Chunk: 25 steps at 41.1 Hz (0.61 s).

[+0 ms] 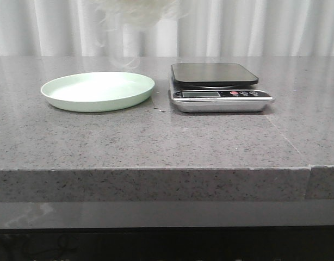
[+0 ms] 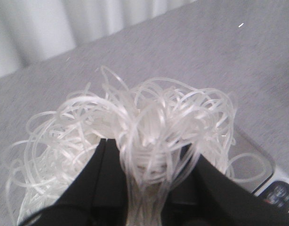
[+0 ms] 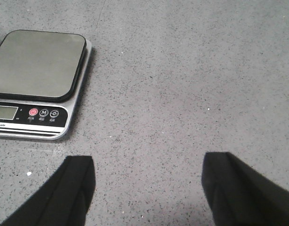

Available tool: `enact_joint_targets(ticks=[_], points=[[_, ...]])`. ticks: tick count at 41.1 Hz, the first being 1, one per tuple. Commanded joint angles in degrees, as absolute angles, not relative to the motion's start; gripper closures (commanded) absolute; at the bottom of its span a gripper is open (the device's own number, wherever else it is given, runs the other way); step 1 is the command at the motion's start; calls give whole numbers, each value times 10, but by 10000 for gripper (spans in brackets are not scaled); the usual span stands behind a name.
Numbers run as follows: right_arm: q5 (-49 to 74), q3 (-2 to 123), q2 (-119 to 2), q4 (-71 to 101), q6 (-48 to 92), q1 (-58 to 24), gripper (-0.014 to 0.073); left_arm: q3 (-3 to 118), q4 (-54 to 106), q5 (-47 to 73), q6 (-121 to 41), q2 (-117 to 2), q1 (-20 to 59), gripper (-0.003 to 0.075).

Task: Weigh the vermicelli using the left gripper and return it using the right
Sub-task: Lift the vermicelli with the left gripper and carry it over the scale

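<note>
The vermicelli, a fluffy mass of whitish translucent strands, hangs in my left gripper, which is shut on it high above the table. In the front view only its lower fringe shows at the top edge, above the gap between plate and scale; the gripper itself is out of that view. The pale green plate lies bare at the left. The kitchen scale stands to its right with nothing on its dark platform; it also shows in the right wrist view and, partly, under the noodles in the left wrist view. My right gripper is open and empty over bare table, right of the scale.
The grey speckled table has its front edge near the bottom of the front view. A white curtain hangs behind the table.
</note>
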<state>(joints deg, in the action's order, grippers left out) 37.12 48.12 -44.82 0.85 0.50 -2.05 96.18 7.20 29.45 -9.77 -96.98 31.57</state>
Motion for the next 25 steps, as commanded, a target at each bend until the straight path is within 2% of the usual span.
enact_joint_targets(ticks=[1,12,25], points=[[337,496,-450,10,6,-17,16,1018,79,242,-98,-977,339,573],[337,496,-450,10,6,-17,16,1109,79,241,-98,-1076,382,573],[337,496,-450,10,6,-17,16,1128,81,214,-98,-1146,391,566]])
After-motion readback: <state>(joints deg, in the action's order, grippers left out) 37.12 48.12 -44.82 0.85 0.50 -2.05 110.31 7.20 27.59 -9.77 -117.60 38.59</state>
